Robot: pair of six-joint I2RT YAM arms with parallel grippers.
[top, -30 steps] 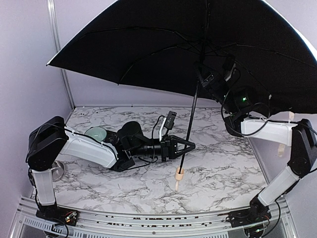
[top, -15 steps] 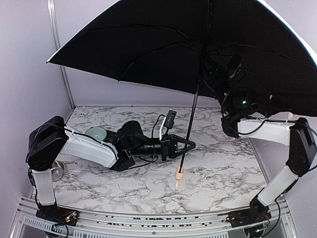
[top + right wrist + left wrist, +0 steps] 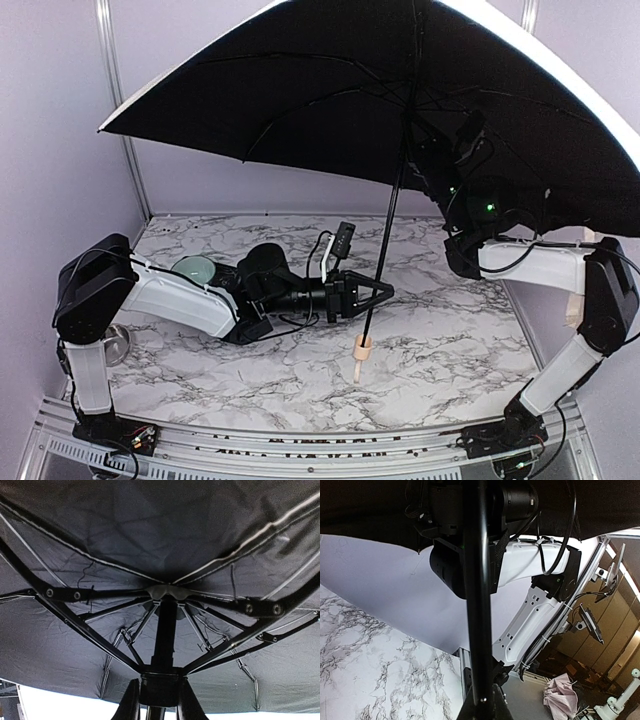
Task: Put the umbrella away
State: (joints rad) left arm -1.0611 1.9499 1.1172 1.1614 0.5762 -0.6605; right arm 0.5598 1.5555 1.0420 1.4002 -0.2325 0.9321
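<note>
The umbrella (image 3: 330,110) is fully open and stands over the marble table (image 3: 450,340). Its canopy (image 3: 150,530) shows the black lining from below, and only a thin pale edge of the outer fabric is visible along the rim. The thin black shaft (image 3: 385,250) goes down from the middle of the canopy, tilted a little, with its lower end nearer to the arms' bases. The small tan handle (image 3: 362,350) is at the bottom end. I cannot tell if it touches the table surface.

The left gripper (image 3: 378,293) is over the table, reaching sideways, and its fingers are closed narrow around the shaft just above the handle. In the left wrist view the shaft (image 3: 477,580) runs straight up from between the fingers.

The right gripper (image 3: 159,682) is raised high under the canopy. In the right wrist view its two fingers (image 3: 131,705) stand on both sides of the black runner (image 3: 160,687), where the ribs (image 3: 90,630) meet the shaft, and they sit against it with no gap visible, so it holds the umbrella there.

A pale green bowl (image 3: 195,268) stands on the table behind the left arm.
</note>
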